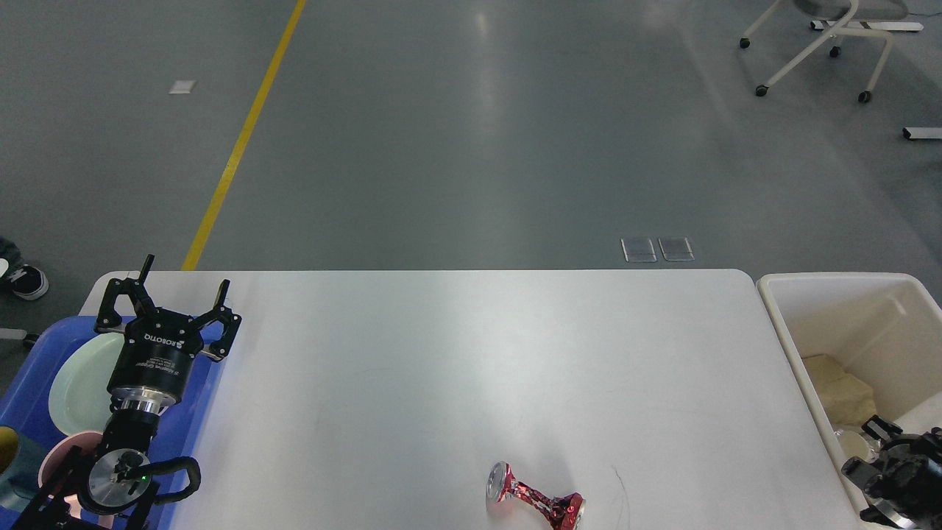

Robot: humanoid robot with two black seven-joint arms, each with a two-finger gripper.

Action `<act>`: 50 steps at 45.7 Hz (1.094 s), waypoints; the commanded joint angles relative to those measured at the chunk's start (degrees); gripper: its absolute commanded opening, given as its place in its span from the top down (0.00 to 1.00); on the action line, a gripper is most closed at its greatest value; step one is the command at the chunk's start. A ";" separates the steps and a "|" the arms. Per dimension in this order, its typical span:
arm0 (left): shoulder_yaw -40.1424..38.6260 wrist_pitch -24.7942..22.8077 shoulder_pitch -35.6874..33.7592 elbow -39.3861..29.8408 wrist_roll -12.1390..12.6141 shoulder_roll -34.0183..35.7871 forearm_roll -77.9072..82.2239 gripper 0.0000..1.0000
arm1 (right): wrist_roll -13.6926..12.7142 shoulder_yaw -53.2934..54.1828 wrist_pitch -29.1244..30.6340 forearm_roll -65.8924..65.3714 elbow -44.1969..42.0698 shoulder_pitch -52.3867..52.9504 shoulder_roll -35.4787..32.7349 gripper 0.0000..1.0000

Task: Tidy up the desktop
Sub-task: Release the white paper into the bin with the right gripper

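The large white rectangular desktop (456,368) fills the lower middle of the head view, with a crushed red metal can (535,502) lying on its near edge. At its left, the left gripper (180,282) hangs empty, fingers spread wide, above a blue plastic tray (29,390). At its right, the right gripper (887,471) sits low in a cream-white rectangular bin (791,338); its fingers cannot be told apart.

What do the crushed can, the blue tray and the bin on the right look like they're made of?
Crushed can: thin metal, likely aluminium; shiny silver end, glossy red print, creased waist.
Blue tray: probably moulded plastic; uniform colour, rounded rim, soft sheen.
Bin: cream plastic by the look; smooth thick walls, rounded corners, semi-matte.
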 commanded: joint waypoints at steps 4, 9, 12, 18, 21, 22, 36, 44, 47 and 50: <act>0.00 -0.01 0.02 0.00 0.01 -0.01 0.00 0.04 | -0.01 0.13 0.02 -0.41 0.23 0.17 -0.21 0.00; 0.00 -0.01 -0.07 0.00 0.01 -0.01 0.00 0.04 | -0.01 0.13 1.07 -0.50 0.32 0.78 -0.30 0.00; 0.00 -0.01 -0.07 0.00 0.01 -0.01 0.00 0.04 | -0.01 0.13 1.69 -0.50 0.41 1.05 -0.39 0.00; 0.00 -0.01 -0.07 0.00 0.01 -0.01 0.00 0.04 | -0.01 -0.58 4.32 -0.67 3.47 4.91 -1.88 0.00; 0.00 -0.01 -0.07 0.00 0.01 -0.01 0.00 0.04 | -0.01 -0.58 6.51 -2.25 6.37 7.98 -4.86 0.00; 0.00 -0.01 -0.07 0.00 0.01 -0.01 0.00 0.04 | -0.01 -0.49 7.30 -3.13 7.43 9.21 -6.00 0.00; 0.08 -0.01 -0.07 0.00 0.01 -0.01 0.00 0.04 | -0.19 -1.54 20.92 -19.03 20.61 29.16 -13.66 0.00; 0.00 0.07 -0.07 0.00 0.01 -0.01 0.00 0.04 | -0.28 -7.60 32.17 -22.47 26.33 43.48 -14.89 0.00; 0.08 -0.01 -0.07 0.00 0.01 -0.01 0.00 0.04 | -0.28 -11.29 36.65 -22.30 28.70 49.11 -14.37 0.00; 0.00 -0.01 -0.07 0.00 0.01 -0.01 0.00 0.04 | -0.28 -14.28 41.05 -21.86 31.60 54.99 -13.58 0.00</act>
